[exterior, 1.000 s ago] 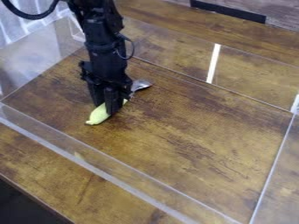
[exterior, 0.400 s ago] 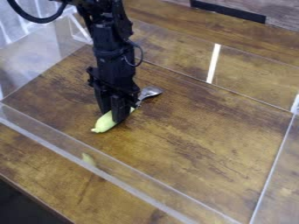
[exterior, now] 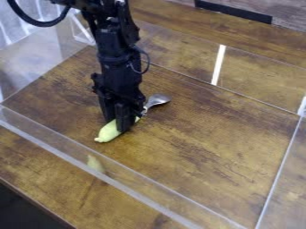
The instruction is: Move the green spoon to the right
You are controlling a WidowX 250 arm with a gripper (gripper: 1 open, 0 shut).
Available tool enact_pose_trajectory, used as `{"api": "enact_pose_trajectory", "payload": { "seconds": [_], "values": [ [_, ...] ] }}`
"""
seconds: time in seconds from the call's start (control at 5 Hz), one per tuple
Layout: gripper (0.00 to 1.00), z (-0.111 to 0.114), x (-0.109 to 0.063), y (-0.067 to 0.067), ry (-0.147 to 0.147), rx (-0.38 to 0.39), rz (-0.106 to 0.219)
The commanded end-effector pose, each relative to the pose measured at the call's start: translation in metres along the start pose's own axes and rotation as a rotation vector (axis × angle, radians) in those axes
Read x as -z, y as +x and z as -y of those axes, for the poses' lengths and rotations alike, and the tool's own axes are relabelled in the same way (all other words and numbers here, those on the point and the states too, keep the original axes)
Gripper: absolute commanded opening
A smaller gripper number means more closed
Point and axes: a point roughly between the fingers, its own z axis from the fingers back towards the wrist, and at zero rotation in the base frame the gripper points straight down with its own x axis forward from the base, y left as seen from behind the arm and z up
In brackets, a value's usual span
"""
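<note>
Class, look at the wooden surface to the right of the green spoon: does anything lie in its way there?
Nothing visible does. The pincer is shut on the green spoon, and the wooden tabletop to its right is bare up to the clear wall.

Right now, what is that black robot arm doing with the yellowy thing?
The gripper points straight down and is shut on the green spoon, a small spoon with a yellow-green handle and a shiny metal bowl. The spoon sits low over the wooden table, inside a clear plastic border. Its handle pokes out below the fingers, towards the front edge.

Soft, low-resolution — glare streak upper right
</note>
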Motion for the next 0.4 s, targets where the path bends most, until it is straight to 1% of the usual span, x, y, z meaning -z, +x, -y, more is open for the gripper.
{"api": "enact_pose_trajectory", "payload": {
  "seconds": [0.0, 0.2],
  "values": [
    [0.00, 0.0230, -0.0075, -0.0049, -0.011, 0.064, -0.009],
    [0.00, 0.0225, -0.0075, -0.0077, -0.013, 0.060, -0.010]
  ]
}}
